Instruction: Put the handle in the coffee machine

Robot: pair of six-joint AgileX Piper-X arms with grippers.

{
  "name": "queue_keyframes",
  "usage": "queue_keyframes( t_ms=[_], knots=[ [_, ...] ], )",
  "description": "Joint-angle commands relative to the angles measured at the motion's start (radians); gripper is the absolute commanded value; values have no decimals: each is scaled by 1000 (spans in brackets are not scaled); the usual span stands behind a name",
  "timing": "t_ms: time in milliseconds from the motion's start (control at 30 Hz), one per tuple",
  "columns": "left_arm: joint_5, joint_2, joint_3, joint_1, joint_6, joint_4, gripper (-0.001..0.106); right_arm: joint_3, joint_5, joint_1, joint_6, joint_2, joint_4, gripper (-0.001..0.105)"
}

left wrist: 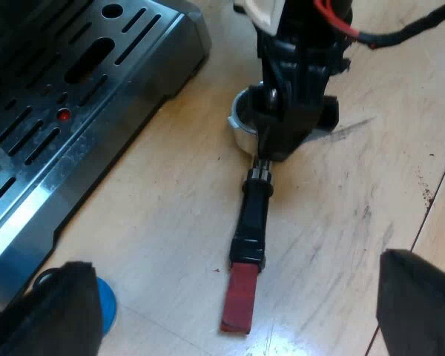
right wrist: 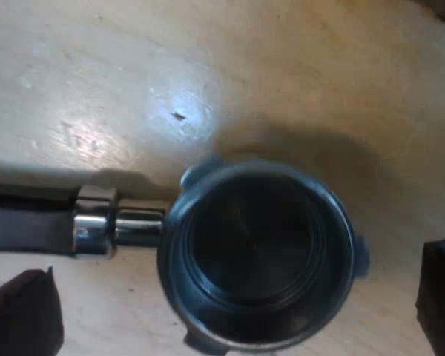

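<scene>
1. A round metal holder [left wrist: 252, 219] with a long glossy black handle ending in a flat red tip [left wrist: 239, 297] lies loose on a pale, scuffed wooden table [left wrist: 356, 185]. It is just beside the slotted steel drip tray of the espresso machine [left wrist: 74, 111] and is not locked in.
2. The holder's long axis runs from its basket [left wrist: 241, 126], beneath the right gripper [right wrist: 241, 259], towards the left gripper [left wrist: 239, 259]. The red tip is the end nearest the left gripper.
3. The right gripper hangs directly over the basket, looking down into its dark, ringed hollow. Its black fingers are spread wide to either side, pinching nothing.
4. The left gripper's black fingers are likewise spread wide and empty, and the red tip shows in the gap between them.
5. Judging from this, the left gripper looks better placed to take the handle, while the right is nearer the smooth, rounded bowl.
6. A blue round object [left wrist: 107, 304], probably a tamper, sits by one left finger.
</scene>
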Motion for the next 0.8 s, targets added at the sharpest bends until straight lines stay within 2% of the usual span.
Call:
queue_keyframes(
  t_ms=[33, 367, 667, 733, 800],
  knots=[
    [-1, 1, 0, -6, 0, -13, 76, -8, -6, -8, -2, 21, 7, 98],
    [-1, 1, 0, -6, 0, -13, 76, 11, -8, -27, -10, 63, -25, 98],
    [-1, 1, 0, -6, 0, -13, 76, 34, -80, -33, -24, 65, -64, 98],
    [-1, 1, 0, -6, 0, -13, 76, 44, -83, -33, -24, 65, -64, 97],
    [-1, 1, 0, -6, 0, -13, 76, 58, -83, -33, -24, 65, -64, 89]
  ],
)
